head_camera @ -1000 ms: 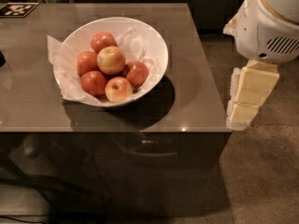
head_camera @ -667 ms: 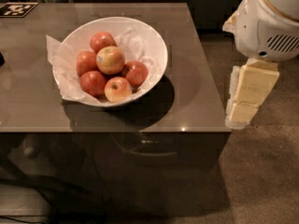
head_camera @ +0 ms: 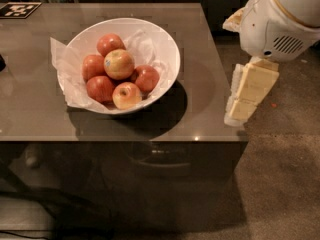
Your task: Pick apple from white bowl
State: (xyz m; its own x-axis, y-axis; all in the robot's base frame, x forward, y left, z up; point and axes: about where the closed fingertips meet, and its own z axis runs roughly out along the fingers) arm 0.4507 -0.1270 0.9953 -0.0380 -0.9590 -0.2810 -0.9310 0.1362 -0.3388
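The apple point(head_camera: 119, 64) is the largest one, yellow-green with an orange-red blush and a small dark sticker. It sits on top of the pile in the white bowl point(head_camera: 172, 49), which is lined with crumpled white paper. A smaller yellow-red apple point(head_camera: 126, 95) lies at the bowl's front, and several red apples point(head_camera: 101, 88) surround them. My gripper point(head_camera: 248, 96) hangs pointing down off the table's right edge, well to the right of the bowl and holding nothing.
The bowl stands on a grey-brown table point(head_camera: 40, 119). My white arm housing point(head_camera: 280, 24) fills the upper right. A black-and-white marker tag point(head_camera: 19, 10) lies at the far left corner. Concrete floor point(head_camera: 280, 174) lies to the right and front.
My gripper and arm have shifted slightly left and up, closer to the table's right edge. The bowl and apples have not moved.
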